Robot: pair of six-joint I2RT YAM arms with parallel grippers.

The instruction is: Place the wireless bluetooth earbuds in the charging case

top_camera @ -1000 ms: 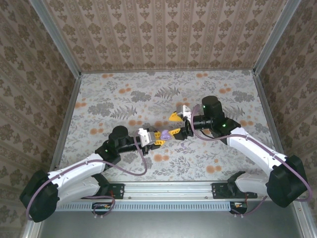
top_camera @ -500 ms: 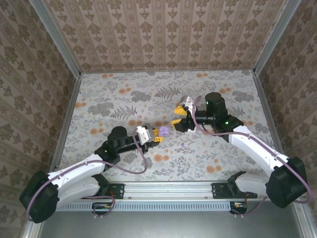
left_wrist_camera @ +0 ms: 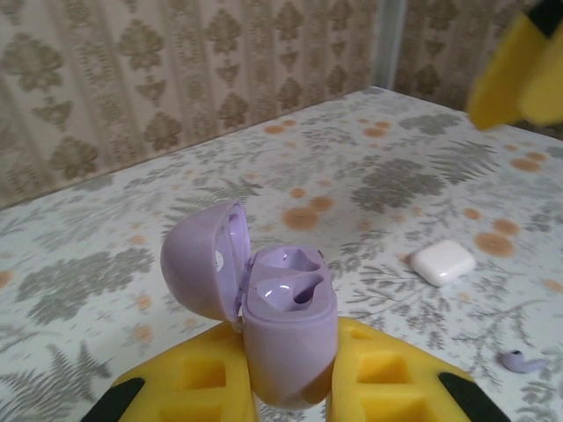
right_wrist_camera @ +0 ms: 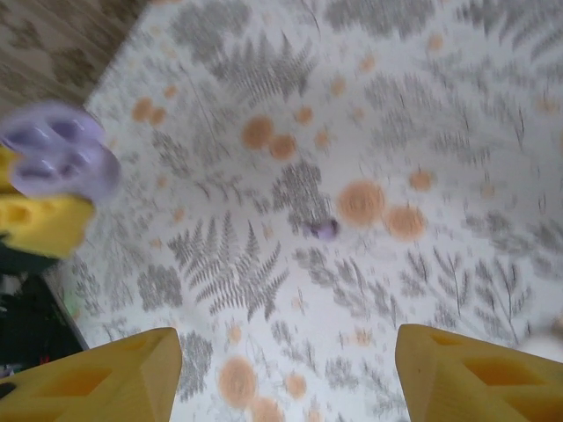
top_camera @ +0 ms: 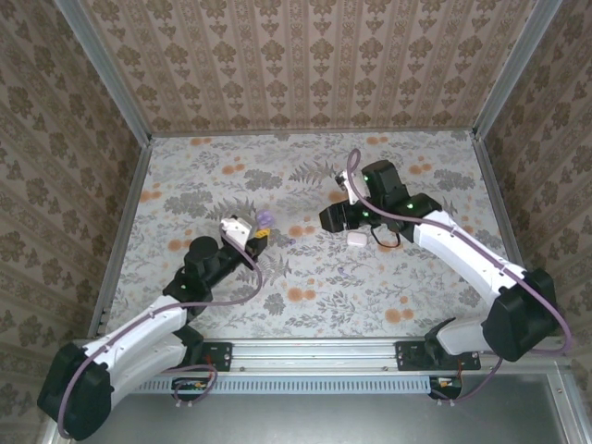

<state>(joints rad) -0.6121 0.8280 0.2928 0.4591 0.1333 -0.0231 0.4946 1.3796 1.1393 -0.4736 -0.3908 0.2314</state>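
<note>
My left gripper (left_wrist_camera: pixel 290 391) is shut on a lilac charging case (left_wrist_camera: pixel 290 325) and holds it upright above the table. The lid stands open to the left, and the two sockets look empty. The top view shows this gripper (top_camera: pixel 256 231) left of centre with the case (top_camera: pixel 265 217) at its tip. Two lilac earbuds lie loose on the table; the right wrist view has one earbud (right_wrist_camera: pixel 324 229) straight ahead. My right gripper (right_wrist_camera: pixel 286 378) is open with nothing in it, hovering over the table (top_camera: pixel 435 176). In the top view this gripper (top_camera: pixel 331 220) sits right of centre.
A small white closed case (left_wrist_camera: pixel 442 262) lies on the floral tabletop, and the top view places this white case (top_camera: pixel 358 239) just below my right gripper. Patterned walls (top_camera: pixel 305 65) and metal rails enclose the table on three sides.
The left gripper has carried the lilac case away to the left and farther back. The right gripper, close to the case a second ago, has swung back to the right and tilted down.
</note>
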